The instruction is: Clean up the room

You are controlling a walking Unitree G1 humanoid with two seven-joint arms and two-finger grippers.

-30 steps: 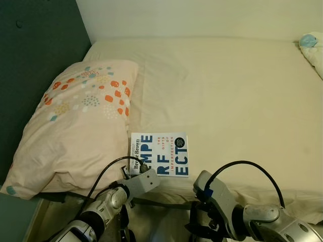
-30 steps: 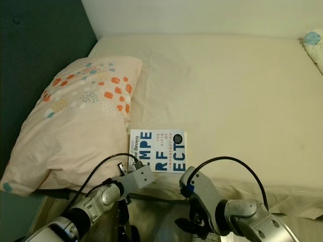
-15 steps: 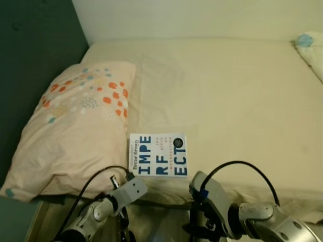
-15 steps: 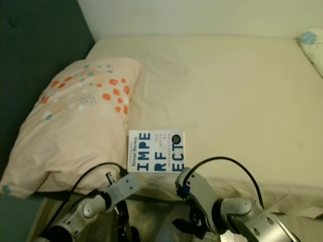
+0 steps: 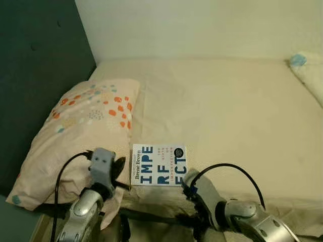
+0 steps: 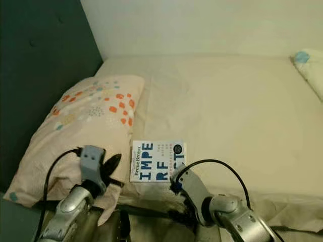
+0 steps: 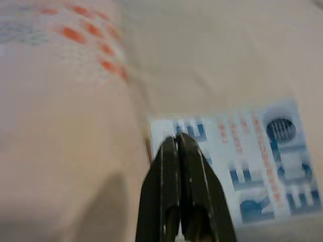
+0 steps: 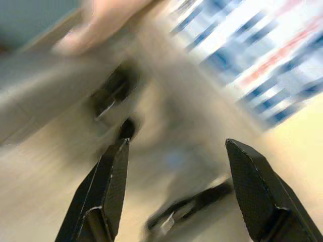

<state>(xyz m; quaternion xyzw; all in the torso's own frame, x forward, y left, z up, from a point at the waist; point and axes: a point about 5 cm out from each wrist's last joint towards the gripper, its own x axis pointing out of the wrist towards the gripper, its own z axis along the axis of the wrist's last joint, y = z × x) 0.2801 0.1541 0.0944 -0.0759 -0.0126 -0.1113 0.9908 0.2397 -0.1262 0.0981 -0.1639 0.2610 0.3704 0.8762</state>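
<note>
fingers [image 7: 171, 181] of the left gripper [image 7: 177, 138] are pressed together with nothing between them, their tips pointing toward the near left corner of the book [image 5: 159, 165], close by where the pillow's edge meets the cover. in the head views the left gripper [image 5: 117, 166] is raised above the lower right corner of the pillow [image 5: 75, 131], just beside the book's spine edge; whether the tips touch the book cannot be told.

fingers [image 8: 108, 186] of the right gripper [image 8: 176, 146] are spread wide apart and hold nothing. the right wrist view is blurred; past the fingers it shows the book's blue and white cover, a bit of the pillow and the bed's lower side. in the head views the right arm [image 5: 222, 209] sits low in front of the bed's near edge, just below the book's near right corner, a black cable [image 5: 229, 169] looping over it.

book lies flat on the cream sheet of the bed [image 5: 227, 111], cover up, with large blue letters on white, near the bed's front edge and touching or just beside the pillow's right side. pillow is pale pink with orange and blue spots and rests at the head end by the dark headboard [image 5: 35, 75]. a second pillow [image 5: 305, 68] with a blue mark shows at the far right edge of the bed. a pale wall [image 5: 202, 25] runs behind.
</note>
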